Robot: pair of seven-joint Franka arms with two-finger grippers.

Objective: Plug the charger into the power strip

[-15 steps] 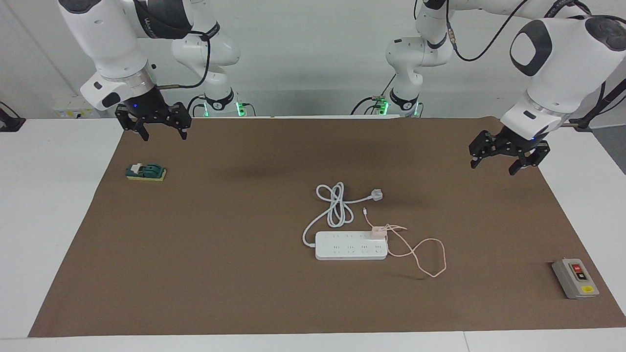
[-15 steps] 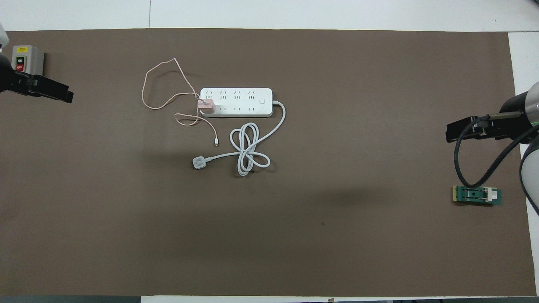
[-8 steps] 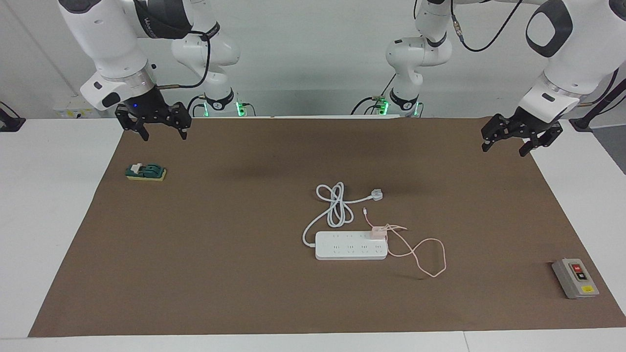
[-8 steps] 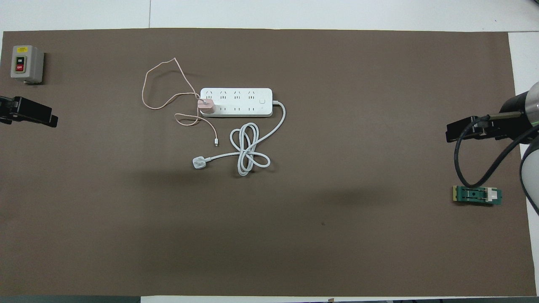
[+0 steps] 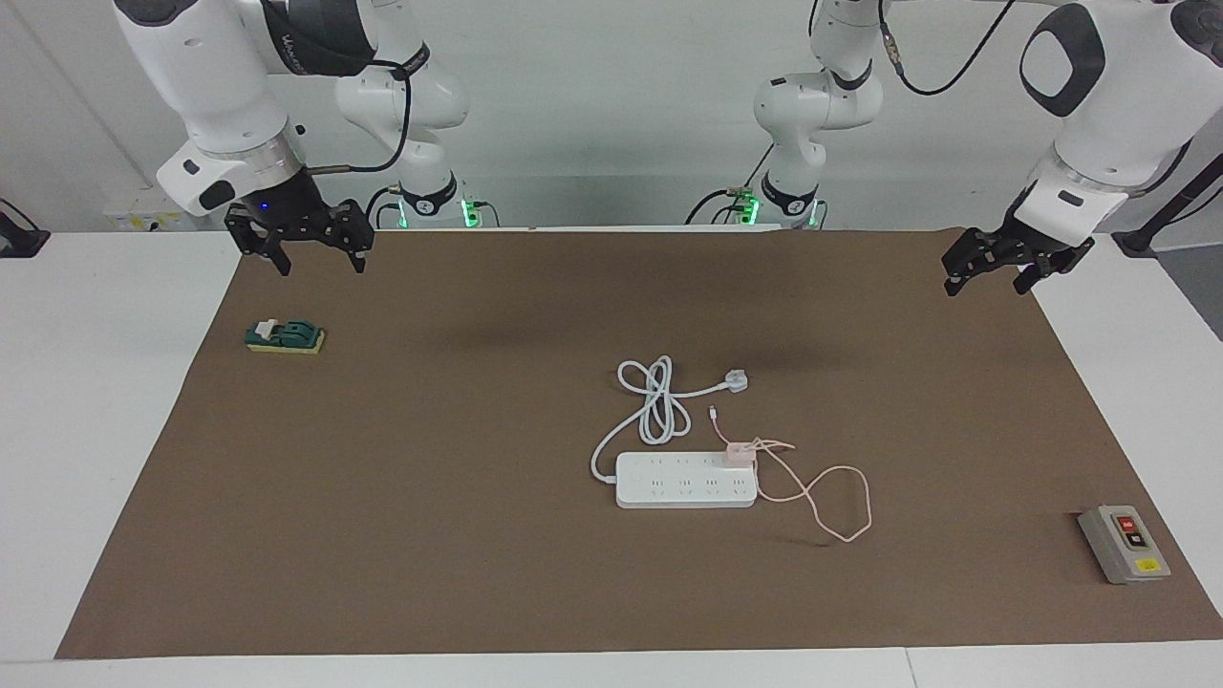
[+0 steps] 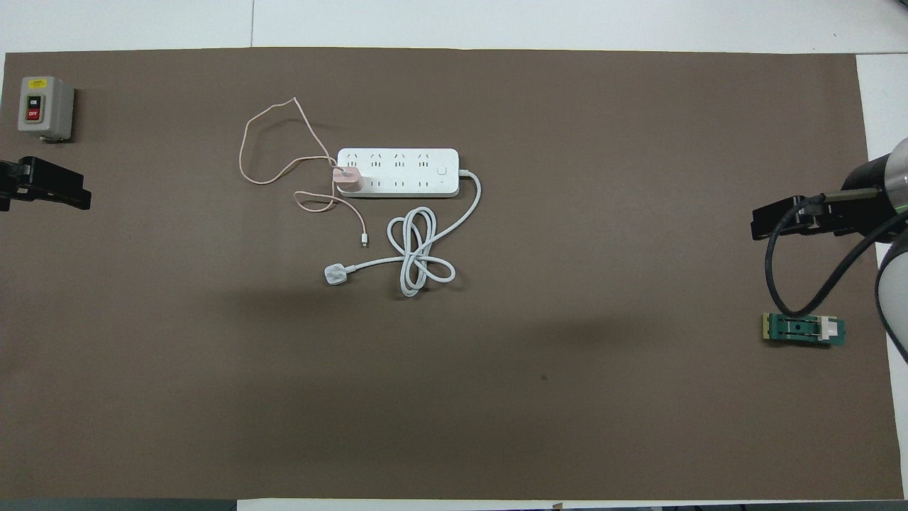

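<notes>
The power strip [image 5: 669, 489] [image 6: 404, 165] lies flat mid-mat, its white cord [image 5: 654, 401] coiled on the side nearer the robots. The pink charger [image 5: 739, 453] [image 6: 347, 179] stands on the strip's end toward the left arm, seated in a socket of the row nearer the robots. Its thin pink cable [image 5: 841, 506] [image 6: 245, 149] loops on the mat beside that end. My left gripper [image 5: 986, 285] [image 6: 71, 193] is open and empty, raised over the mat's edge at the left arm's end. My right gripper [image 5: 322, 266] [image 6: 762, 226] is open and empty, waiting raised over the right arm's end.
The strip's white three-pin plug [image 5: 735, 380] [image 6: 333, 275] lies nearer the robots than the strip. A grey box with a red button and a yellow label [image 5: 1124, 545] [image 6: 44, 106] sits at the left arm's end. A small green block [image 5: 285, 336] [image 6: 804, 329] lies under the right gripper's area.
My left gripper has drawn back toward the robots' edge of the mat, uncovering the grey box in the overhead view. The right arm, charger and strip have not moved.
</notes>
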